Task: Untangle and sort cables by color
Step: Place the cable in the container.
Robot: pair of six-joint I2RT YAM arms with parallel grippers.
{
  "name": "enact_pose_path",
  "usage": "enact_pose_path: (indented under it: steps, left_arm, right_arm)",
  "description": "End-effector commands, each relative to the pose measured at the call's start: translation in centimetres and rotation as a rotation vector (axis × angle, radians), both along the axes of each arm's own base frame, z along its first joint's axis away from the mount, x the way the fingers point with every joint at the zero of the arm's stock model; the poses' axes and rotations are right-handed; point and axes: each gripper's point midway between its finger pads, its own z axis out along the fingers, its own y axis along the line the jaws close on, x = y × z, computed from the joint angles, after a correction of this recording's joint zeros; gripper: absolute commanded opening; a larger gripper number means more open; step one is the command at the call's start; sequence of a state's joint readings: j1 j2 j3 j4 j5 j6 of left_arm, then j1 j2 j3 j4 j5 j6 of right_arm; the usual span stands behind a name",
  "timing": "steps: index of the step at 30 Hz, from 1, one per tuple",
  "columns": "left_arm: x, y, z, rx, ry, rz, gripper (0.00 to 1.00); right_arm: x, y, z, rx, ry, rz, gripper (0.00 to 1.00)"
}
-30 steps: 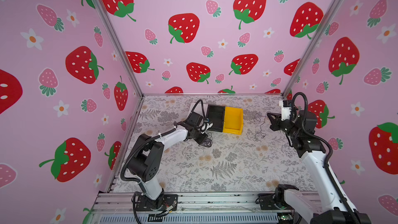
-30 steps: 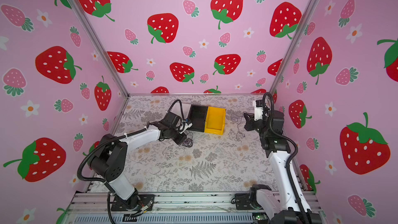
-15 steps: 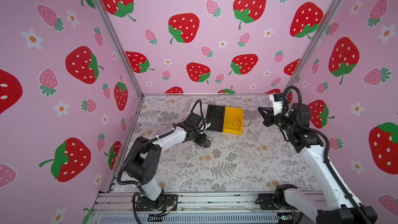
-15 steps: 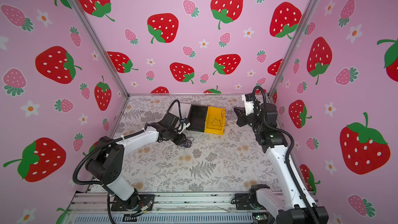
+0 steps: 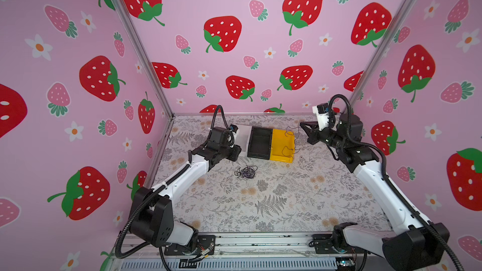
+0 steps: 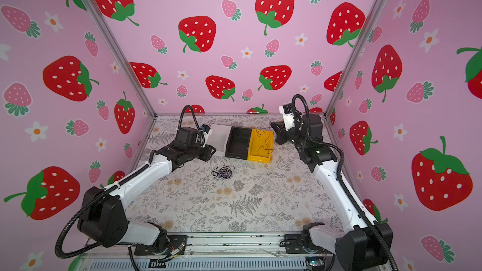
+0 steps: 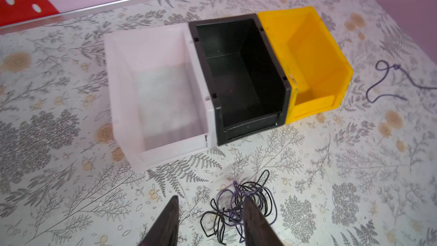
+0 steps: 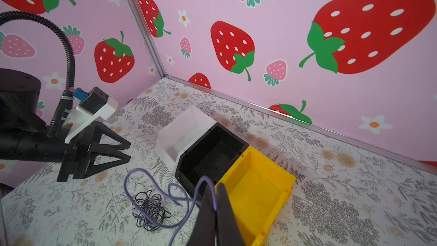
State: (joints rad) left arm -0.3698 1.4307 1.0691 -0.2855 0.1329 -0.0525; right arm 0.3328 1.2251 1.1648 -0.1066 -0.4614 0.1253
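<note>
right gripper (image 8: 215, 186): jaws pressed together on a purple cable (image 8: 203, 178), held up at 2 o'clock of the yellow bin (image 5: 283, 159).
purple cable: hangs in loose loops over the yellow bin; whether its low end touches the bin cannot be told.
left gripper (image 7: 210, 201): jaws partly apart, nothing between them, at 10 o'clock of the tangle.
tangle (image 5: 246, 172): black and purple cables knotted together on the mat (image 5: 273, 204), at 6 o'clock of the black bin (image 7: 224, 20).
hidden: in both top views the left wrist covers its fingers and part of the white bin (image 7: 156, 31). A purple strand (image 7: 380, 66) runs off the left wrist frame edge.
edges: the three bins touch in a row, with the back rail (image 5: 247, 113) near at 12 o'clock.
open room: bare mat from the tangle toward 6 o'clock, between the arms.
</note>
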Motion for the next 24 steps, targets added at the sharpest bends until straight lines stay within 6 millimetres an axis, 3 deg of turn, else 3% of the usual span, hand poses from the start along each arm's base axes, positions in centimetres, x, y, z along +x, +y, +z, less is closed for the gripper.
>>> enact_pose_path:
  steps: [1,5,8,15,24]
  left_arm:
    - [0.2,2.4,0.2,-0.09,0.044,0.113,0.46]
    - [0.0,4.4,-0.1,-0.093,0.042,0.157,0.45]
    - [-0.4,5.3,-0.7,-0.091,0.062,0.175,0.45]
    - [-1.3,6.4,-2.1,-0.072,0.096,0.185,0.44]
    - [-1.4,6.4,-2.8,-0.065,0.097,0.166,0.43]
  right_arm:
    - [1.1,1.7,2.9,0.01,-0.088,0.031,0.0]
    - [3.7,3.1,3.9,0.025,-0.131,0.026,0.0]
    - [5.9,4.6,3.3,0.034,-0.125,0.042,0.0]
    - [10.0,7.7,-1.7,0.017,-0.038,0.08,0.0]
    - [11.5,11.5,-8.1,-0.041,0.037,0.145,0.0]
